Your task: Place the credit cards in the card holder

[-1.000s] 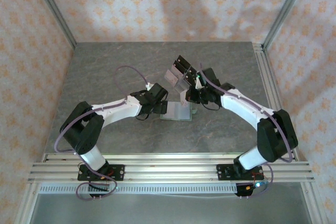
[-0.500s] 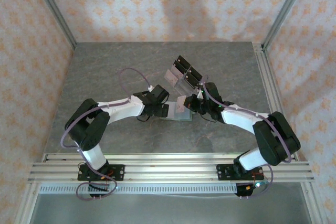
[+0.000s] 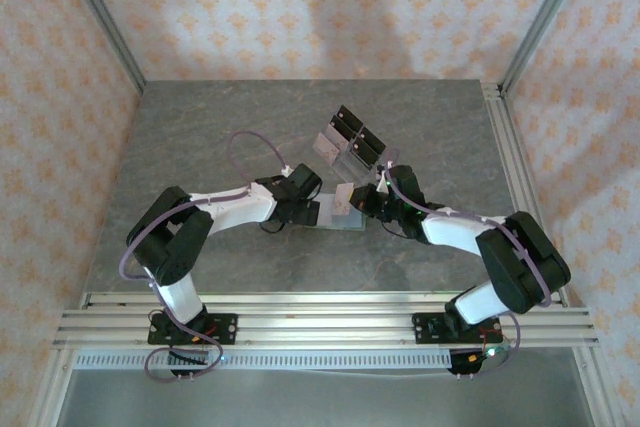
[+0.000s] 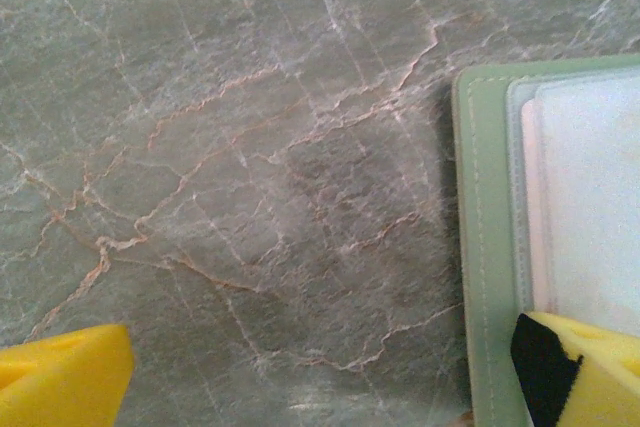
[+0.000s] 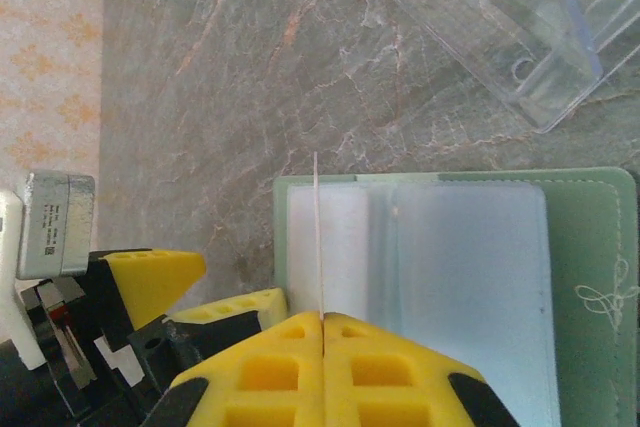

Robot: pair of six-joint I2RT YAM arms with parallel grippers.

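The sage-green card holder point(image 3: 338, 215) lies open on the table between the two grippers, its clear pockets point(image 5: 470, 277) facing up. My right gripper point(image 5: 323, 319) is shut on a thin pale credit card point(image 5: 318, 237), seen edge-on and standing upright over the holder's left pocket. In the top view that credit card point(image 3: 345, 197) tilts just above the holder. My left gripper point(image 4: 330, 377) is open, low over the table at the holder's left edge point(image 4: 487, 247), with one yellow fingertip point(image 4: 590, 367) over the holder's corner. A pinkish card edge point(image 4: 533, 207) shows inside a pocket.
A clear stand point(image 3: 348, 142) with black rectangles sits just behind the holder, and its clear base point(image 5: 500, 27) shows close by in the right wrist view. The left gripper's yellow fingers point(image 5: 150, 277) are close beside my right fingers. Aluminium rails run along the right and near edges.
The right gripper has come down and toward the near side with the card, closer to the open holder. The left gripper has barely shifted.
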